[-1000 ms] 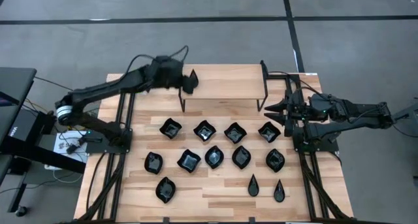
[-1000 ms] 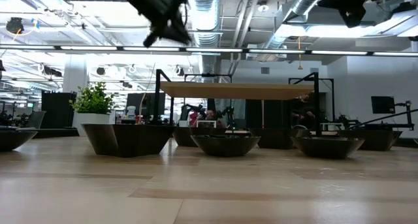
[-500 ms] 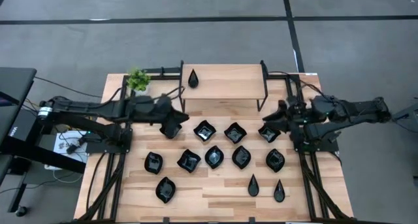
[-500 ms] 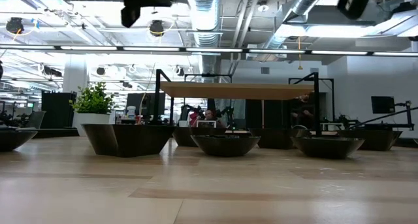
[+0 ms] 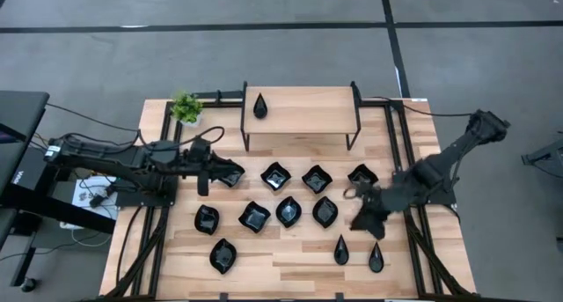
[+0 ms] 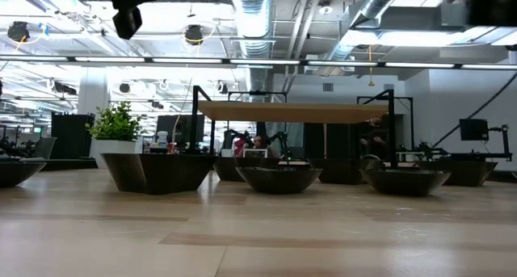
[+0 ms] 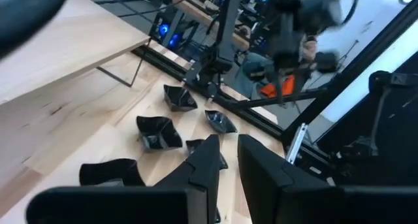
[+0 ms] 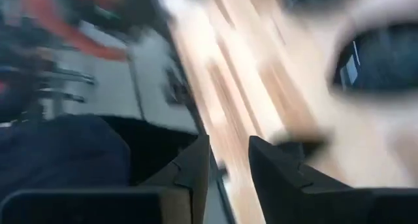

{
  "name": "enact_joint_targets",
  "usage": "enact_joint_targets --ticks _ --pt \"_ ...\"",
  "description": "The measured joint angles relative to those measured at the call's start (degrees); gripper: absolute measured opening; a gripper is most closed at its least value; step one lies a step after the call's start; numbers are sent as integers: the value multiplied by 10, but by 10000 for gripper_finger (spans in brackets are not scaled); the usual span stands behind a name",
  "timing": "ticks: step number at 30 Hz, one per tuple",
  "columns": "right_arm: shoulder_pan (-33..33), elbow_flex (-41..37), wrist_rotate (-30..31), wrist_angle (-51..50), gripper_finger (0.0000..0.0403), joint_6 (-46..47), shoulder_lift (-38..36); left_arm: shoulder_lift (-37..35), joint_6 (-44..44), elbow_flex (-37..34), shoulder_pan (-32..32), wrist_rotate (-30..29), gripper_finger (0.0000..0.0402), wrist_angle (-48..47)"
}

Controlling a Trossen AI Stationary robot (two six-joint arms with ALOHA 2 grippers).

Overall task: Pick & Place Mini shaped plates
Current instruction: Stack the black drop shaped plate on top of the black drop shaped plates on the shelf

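Over the counter (image 5: pixel 299 258), left claw (image 5: pixel 230 173), fingers slightly apart, sits at the top-left plate; right claw (image 5: pixel 361 221), apparently empty, descends near lower-right plates (image 5: pixel 370 216), likely selecting.

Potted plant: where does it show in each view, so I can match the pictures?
High view: potted plant at the table's top-left corner, left of the raised wooden shelf.
Low view: left side, behind the black plates, left of the shelf.
Left wrist view: not in it.
Right wrist view: not in it.
Shared landmark: the shelf.
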Motion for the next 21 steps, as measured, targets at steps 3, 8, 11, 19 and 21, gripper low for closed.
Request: enact_joint_targets --ticks 3,8,11,19,21 --pt "25 1 -38 -52 97 107 33 -5 0 -6 0 0 57 2" --pt "50 1 -48 -65 96 194 90 -1 0 -6 0 4 57 2" --pt "51 1 -45 -55 96 208 126 -1 0 -6 0 4 57 1" --pt "39 1 -63 -24 96 214 223 -1 7 -6 0 4 57 0" --pt "33 1 -62 -24 96 217 244 -1 7 -6 0 4 57 0"
